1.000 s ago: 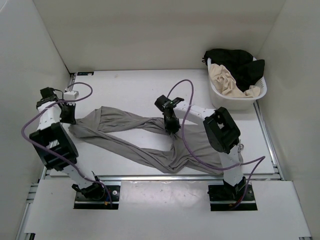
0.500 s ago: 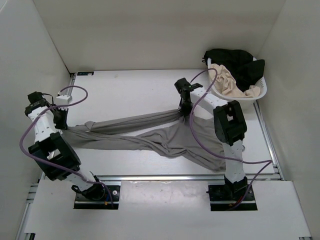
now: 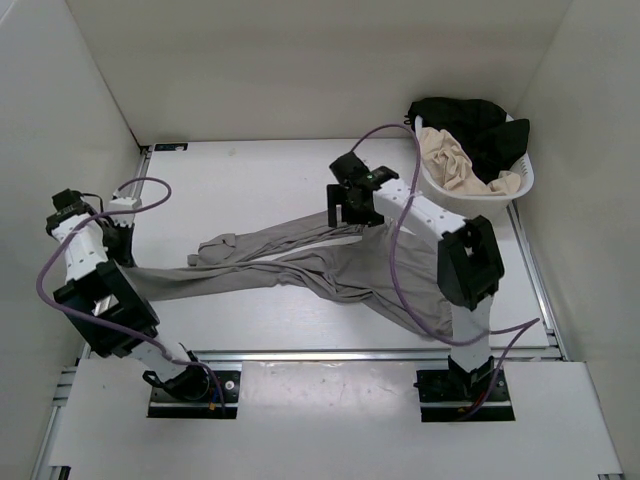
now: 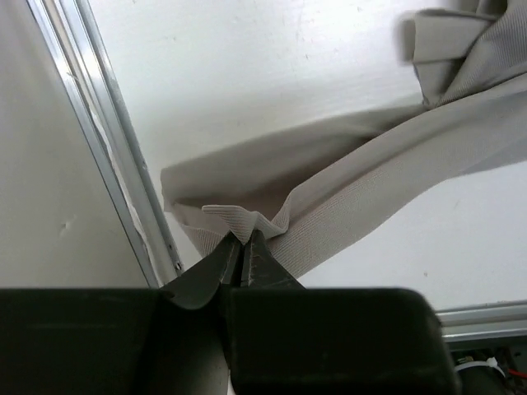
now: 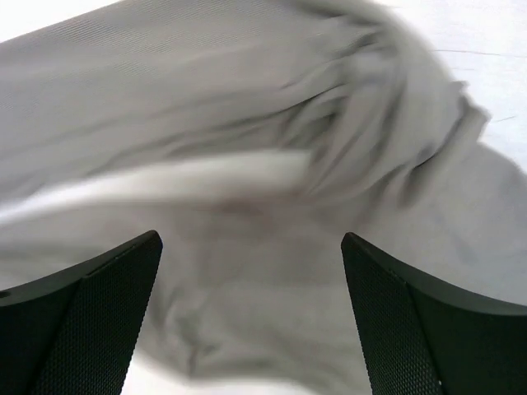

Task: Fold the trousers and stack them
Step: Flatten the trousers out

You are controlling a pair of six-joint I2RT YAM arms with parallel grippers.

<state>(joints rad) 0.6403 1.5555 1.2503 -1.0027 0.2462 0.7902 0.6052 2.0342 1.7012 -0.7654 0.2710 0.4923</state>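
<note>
The grey trousers [image 3: 300, 262] lie stretched across the middle of the table, legs running left, waist part bunched at the right under the right arm. My left gripper [image 3: 122, 243] at the far left edge is shut on a ribbed hem of the trousers [image 4: 239, 222]; in the left wrist view the fabric [image 4: 370, 173] runs off to the upper right. My right gripper [image 3: 352, 205] hovers above the trousers' right part with its jaws wide open and nothing between them. The right wrist view shows blurred grey cloth [image 5: 247, 206] below the open fingers [image 5: 99, 288].
A white laundry basket [image 3: 470, 195] at the back right holds a beige garment [image 3: 450, 160] and a black garment [image 3: 480, 125]. A metal rail [image 4: 107, 140] runs along the table's left edge beside the white wall. Purple cables loop from both arms.
My right gripper has let go of the trousers and opened, moving slightly left and up. The released leg has dropped and slackened. The left gripper keeps its hold at the left edge.
</note>
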